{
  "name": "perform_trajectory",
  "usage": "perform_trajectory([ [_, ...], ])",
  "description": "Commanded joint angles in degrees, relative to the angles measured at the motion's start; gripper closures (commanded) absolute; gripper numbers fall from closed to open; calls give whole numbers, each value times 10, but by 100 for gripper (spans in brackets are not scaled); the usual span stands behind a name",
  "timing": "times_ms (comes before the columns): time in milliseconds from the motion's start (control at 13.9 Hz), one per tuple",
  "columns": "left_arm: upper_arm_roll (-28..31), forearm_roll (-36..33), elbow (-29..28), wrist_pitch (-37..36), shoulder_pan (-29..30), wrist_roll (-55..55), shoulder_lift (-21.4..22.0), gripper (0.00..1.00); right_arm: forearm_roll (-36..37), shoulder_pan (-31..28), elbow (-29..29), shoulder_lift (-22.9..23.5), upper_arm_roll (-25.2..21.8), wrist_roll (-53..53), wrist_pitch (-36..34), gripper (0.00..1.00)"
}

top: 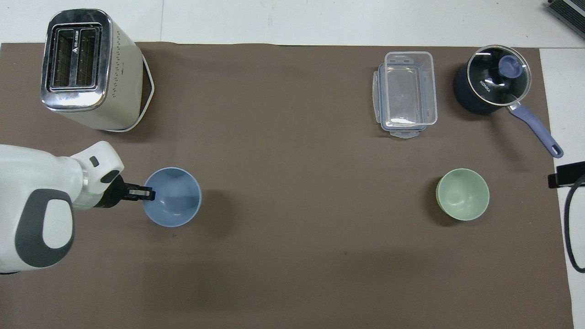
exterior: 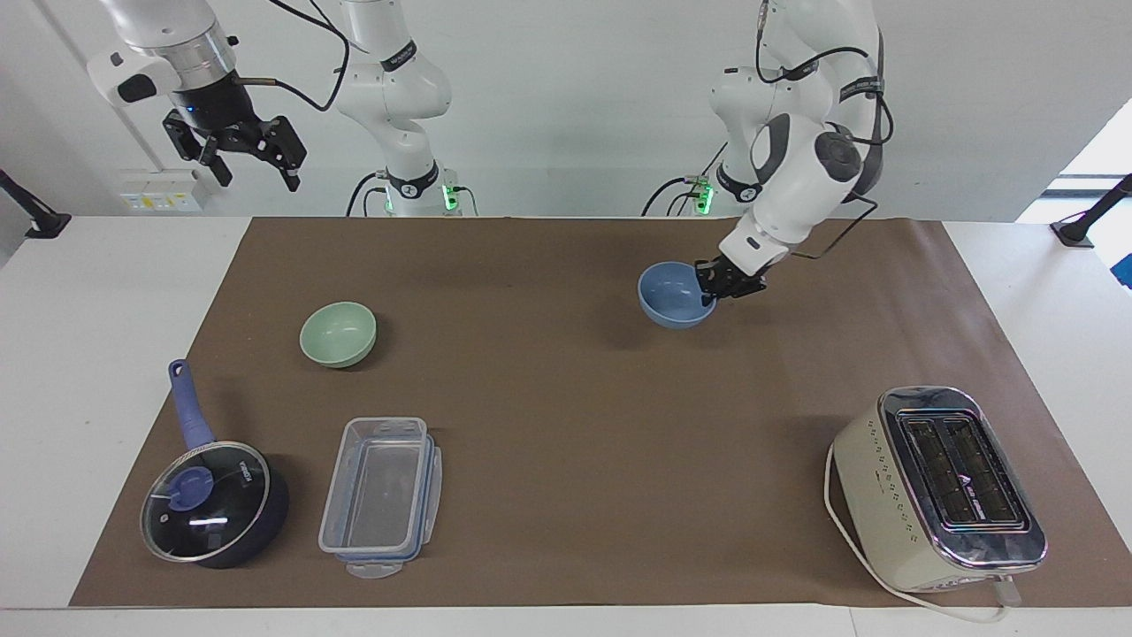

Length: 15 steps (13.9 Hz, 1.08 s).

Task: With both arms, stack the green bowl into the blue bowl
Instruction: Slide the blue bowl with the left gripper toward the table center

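The blue bowl [exterior: 672,296] [top: 173,201] hangs slightly tilted just above the brown mat, lit so that its shadow falls beside it. My left gripper [exterior: 710,287] [top: 148,194] is shut on the bowl's rim at the side toward the left arm's end of the table. The green bowl [exterior: 338,333] [top: 462,194] sits upright and empty on the mat toward the right arm's end, with nothing touching it. My right gripper [exterior: 256,172] waits high in the air at the right arm's end of the table, open and holding nothing.
A cream toaster [exterior: 937,487] [top: 87,68] stands farther from the robots at the left arm's end. A clear lidded container [exterior: 380,495] [top: 406,93] and a dark-blue saucepan with a glass lid [exterior: 212,504] [top: 493,84] lie farther out than the green bowl.
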<state>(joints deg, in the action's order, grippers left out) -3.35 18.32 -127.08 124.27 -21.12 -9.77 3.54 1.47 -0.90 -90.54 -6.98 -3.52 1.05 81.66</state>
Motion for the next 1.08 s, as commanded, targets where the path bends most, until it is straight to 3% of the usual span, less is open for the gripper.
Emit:
perform_trajectory([
  [0, 11, -1, 13, 47, -70, -76, -37, 100, -6, -3, -5, -5, -1, -3, 4, 0],
  [287, 10, 1, 29, 115, -131, -138, -92, 100, -6, -3, -5, -5, -1, -3, 4, 0],
  [932, 9, 2, 63, 118, -133, -148, -158, 100, -6, -3, -8, -6, -1, -3, 5, 0],
  [1004, 9, 3, 63, 114, -133, -148, -158, 85, -6, -3, -8, -6, -1, -3, 5, 0],
])
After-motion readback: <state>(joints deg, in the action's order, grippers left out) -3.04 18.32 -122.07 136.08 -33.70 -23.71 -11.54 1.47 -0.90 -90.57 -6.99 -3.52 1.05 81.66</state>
